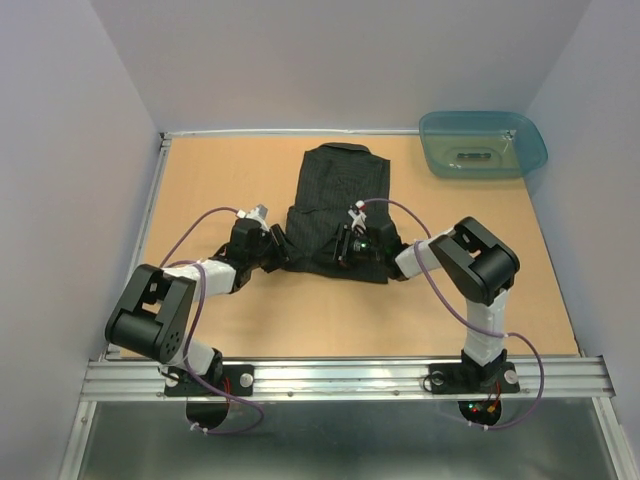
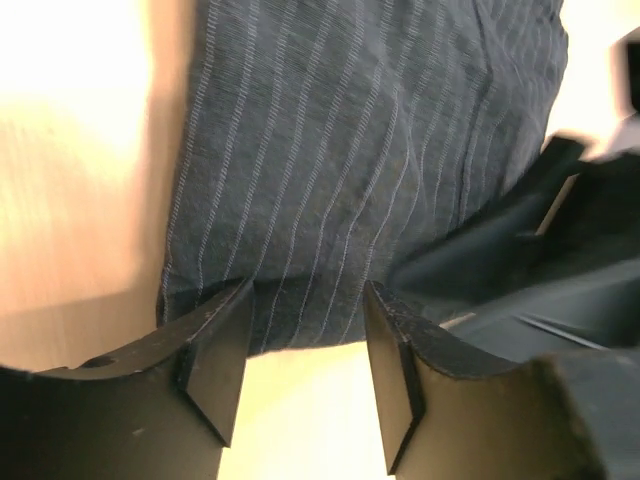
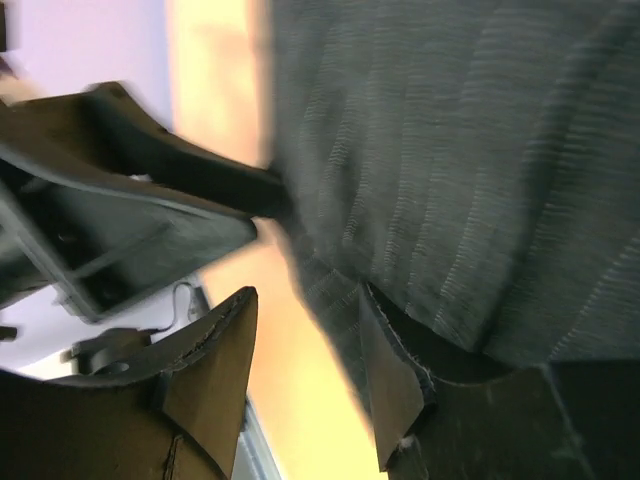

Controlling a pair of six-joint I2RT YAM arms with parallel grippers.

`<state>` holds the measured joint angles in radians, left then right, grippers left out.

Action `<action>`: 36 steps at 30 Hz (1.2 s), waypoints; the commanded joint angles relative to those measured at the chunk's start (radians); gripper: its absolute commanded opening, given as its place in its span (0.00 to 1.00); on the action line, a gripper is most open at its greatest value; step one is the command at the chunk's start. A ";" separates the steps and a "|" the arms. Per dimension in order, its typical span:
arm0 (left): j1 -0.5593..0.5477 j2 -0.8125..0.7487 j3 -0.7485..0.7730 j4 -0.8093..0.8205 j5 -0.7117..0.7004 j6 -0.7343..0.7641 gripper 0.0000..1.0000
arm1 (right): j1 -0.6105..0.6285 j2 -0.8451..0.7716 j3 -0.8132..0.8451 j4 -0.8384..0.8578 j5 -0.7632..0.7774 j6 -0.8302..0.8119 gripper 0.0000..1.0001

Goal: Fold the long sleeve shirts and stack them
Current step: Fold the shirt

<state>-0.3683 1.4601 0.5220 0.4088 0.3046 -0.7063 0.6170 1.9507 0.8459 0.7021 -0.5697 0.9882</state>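
Observation:
The long sleeve shirt (image 1: 335, 195) is black with thin pinstripes and lies folded in the middle of the table, collar at the far end. My left gripper (image 1: 283, 255) is at its near left corner. In the left wrist view the left gripper (image 2: 305, 355) is open, and the shirt's (image 2: 370, 150) hem lies across its fingertips with bare table between the fingers. My right gripper (image 1: 346, 247) is over the shirt's near edge, pointing left. It (image 3: 300, 375) is open, and the shirt's (image 3: 480, 150) edge lies against its right finger (image 3: 395, 385).
A teal plastic tub (image 1: 483, 145) stands at the far right corner of the tan table (image 1: 220, 180). The two grippers are close together: the right one (image 2: 540, 260) shows in the left wrist view, the left one (image 3: 130, 220) in the right wrist view. Grey walls enclose three sides.

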 commanded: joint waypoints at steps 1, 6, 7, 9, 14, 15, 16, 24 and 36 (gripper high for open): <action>0.019 0.045 -0.060 0.100 -0.033 -0.062 0.56 | -0.011 0.040 -0.091 0.105 0.088 -0.016 0.51; 0.051 0.049 -0.129 0.120 -0.052 -0.105 0.52 | -0.074 0.033 -0.197 0.109 0.119 -0.029 0.51; 0.061 0.031 -0.134 0.120 -0.052 -0.105 0.52 | -0.089 0.021 -0.217 0.109 0.117 -0.034 0.51; 0.068 0.005 -0.151 0.116 -0.062 -0.101 0.52 | -0.137 -0.022 -0.264 0.109 0.102 -0.043 0.51; 0.075 -0.041 -0.169 0.099 -0.091 -0.107 0.52 | -0.212 -0.075 -0.324 0.109 0.042 -0.089 0.51; 0.077 -0.037 -0.171 0.099 -0.093 -0.108 0.52 | -0.226 -0.076 -0.337 0.109 0.025 -0.095 0.51; 0.078 -0.032 -0.171 0.097 -0.090 -0.108 0.52 | -0.232 -0.078 -0.338 0.109 0.013 -0.111 0.51; 0.077 -0.121 -0.140 0.056 -0.067 -0.094 0.58 | -0.255 -0.219 -0.318 0.074 -0.113 -0.122 0.51; 0.026 -0.189 -0.036 0.025 -0.021 -0.045 0.63 | -0.252 -0.293 -0.335 -0.058 -0.110 -0.157 0.48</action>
<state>-0.3386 1.2243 0.4778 0.4152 0.2958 -0.7650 0.3668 1.6253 0.5335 0.6731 -0.6815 0.8661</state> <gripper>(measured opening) 0.647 0.501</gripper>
